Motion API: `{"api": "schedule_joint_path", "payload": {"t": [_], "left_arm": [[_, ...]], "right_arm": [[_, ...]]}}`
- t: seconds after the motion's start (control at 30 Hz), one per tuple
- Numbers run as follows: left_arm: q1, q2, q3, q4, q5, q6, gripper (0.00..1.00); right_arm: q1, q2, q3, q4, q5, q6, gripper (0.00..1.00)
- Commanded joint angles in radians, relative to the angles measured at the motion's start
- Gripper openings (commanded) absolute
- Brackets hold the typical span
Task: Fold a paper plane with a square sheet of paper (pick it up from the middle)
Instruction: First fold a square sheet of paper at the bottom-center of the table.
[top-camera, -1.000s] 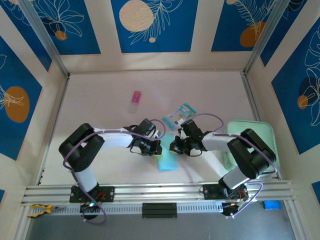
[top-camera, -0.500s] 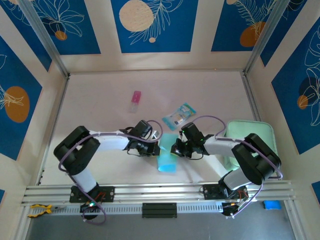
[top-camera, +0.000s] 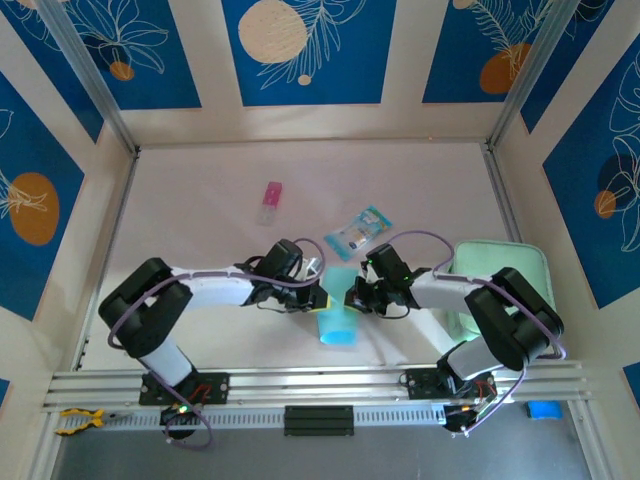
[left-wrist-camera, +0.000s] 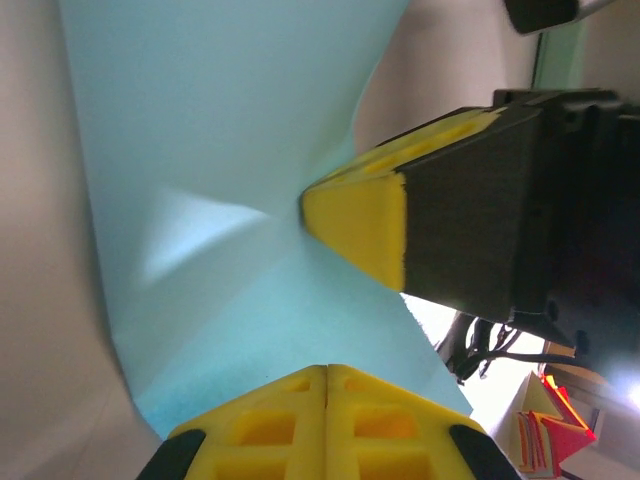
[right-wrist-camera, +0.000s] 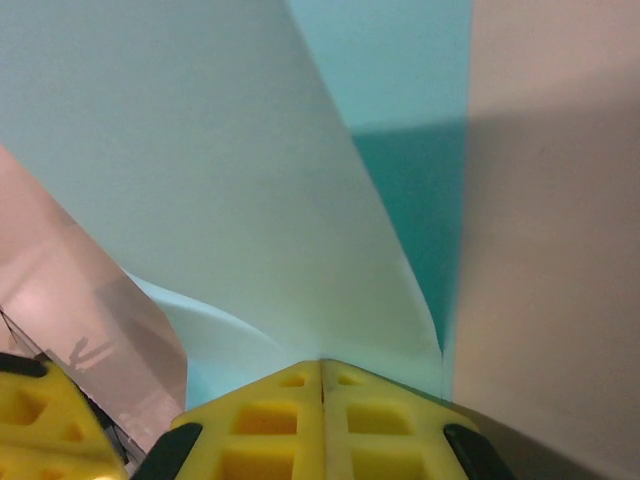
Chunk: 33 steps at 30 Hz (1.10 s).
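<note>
Square sheet of paper (top-camera: 340, 325), clamped by left hand (top-camera: 320, 298) and right hand (top-camera: 352, 297) (packet (top-camera: 358, 232) nearby)

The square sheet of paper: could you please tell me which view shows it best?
Top external: the square sheet of paper shows nearly whole, folded narrow. Both wrist views give close-up creased patches of it.

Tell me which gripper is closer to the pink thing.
Left. The left gripper grips the sheet on the side toward the pink thing; the right gripper is across the sheet.
</note>
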Motion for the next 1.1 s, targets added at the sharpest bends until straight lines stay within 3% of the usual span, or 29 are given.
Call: {"api": "schedule_joint_path", "payload": {"t": [0.0, 0.3, 0.77, 1.07], "left_arm": [[-0.009, 0.033, -0.016, 0.049, 0.031, -0.018, 0.04], [-0.021, 0.062, -0.011, 0.068, 0.040, -0.023, 0.04], [-0.039, 0.118, -0.124, 0.052, -0.002, 0.031, 0.03], [-0.060, -0.035, -0.093, -0.013, -0.029, 0.024, 0.05]], "right_arm": [[-0.022, 0.043, -0.018, -0.067, 0.011, -0.056, 0.00], [-0.042, 0.097, 0.023, -0.070, -0.043, -0.128, 0.00], [-0.051, 0.104, 0.027, -0.110, -0.017, -0.129, 0.00], [-0.057, 0.092, 0.033, -0.137, -0.006, -0.146, 0.00]]}}
